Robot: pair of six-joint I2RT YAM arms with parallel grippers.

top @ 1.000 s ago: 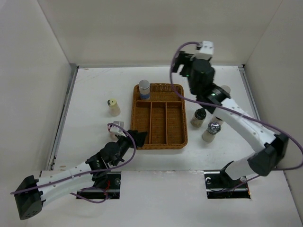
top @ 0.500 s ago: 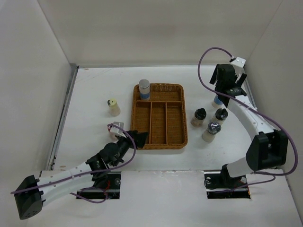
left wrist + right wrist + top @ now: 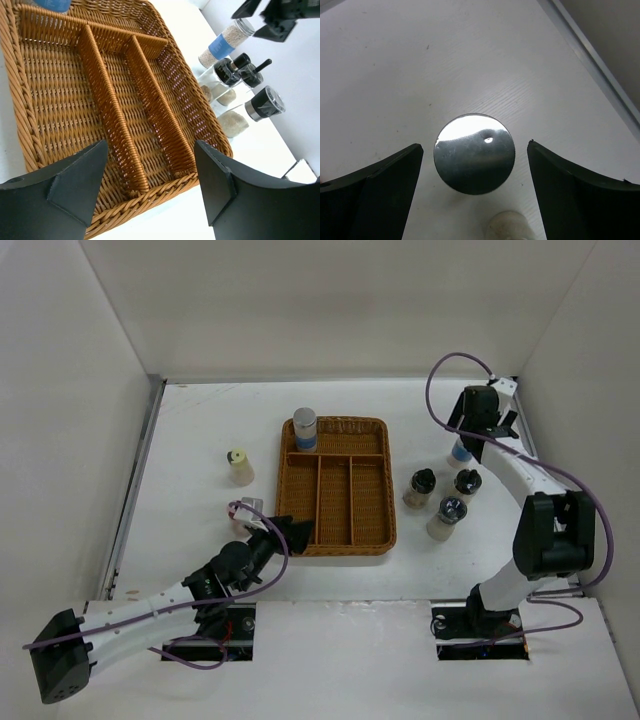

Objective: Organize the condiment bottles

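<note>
**Task status: early stage.** One of the seven visible condiment bottles is in the tray. Six stand outside it.

1. Desk (image 3: pixel 200 420): carries all items. Bottles stand on both sides of the tray.
2. Wicker tray (image 3: pixel 372 536): centre of the top view. The three long compartments are empty. The crosswise compartment along its upper edge holds one item at the upper left corner.
3. Left end effector (image 3: pixel 150 150): lower left of the top view, at the lower left corner of the tray. The fingers are apart and nothing is between them; it is released.
4. Right end effector (image 3: pixel 475 146): upper right of the top view. The fingers are spread wide on either side of a silver lid, clear of it on both sides; it is released and nothing is grasped.
5. Bottles, placed: blue-label jar in tray (image 3: pixel 305 428), upright.
6. Bottles, not placed:
   - right of the tray: second blue-label jar (image 3: pixel 460 450), directly under the right end effector; two black-topped shakers (image 3: pixel 422 485) side by side; chrome-topped shaker (image 3: pixel 447 516) lower in the group.
   - left of the tray: cream shaker (image 3: pixel 238 467), well apart from the tray; small shaker (image 3: pixel 246 507) just beside the left arm, partly hidden by its cable.

Judgement: the second blue-label jar looks to be the item now in hand, with the grasp not yet made.
</note>
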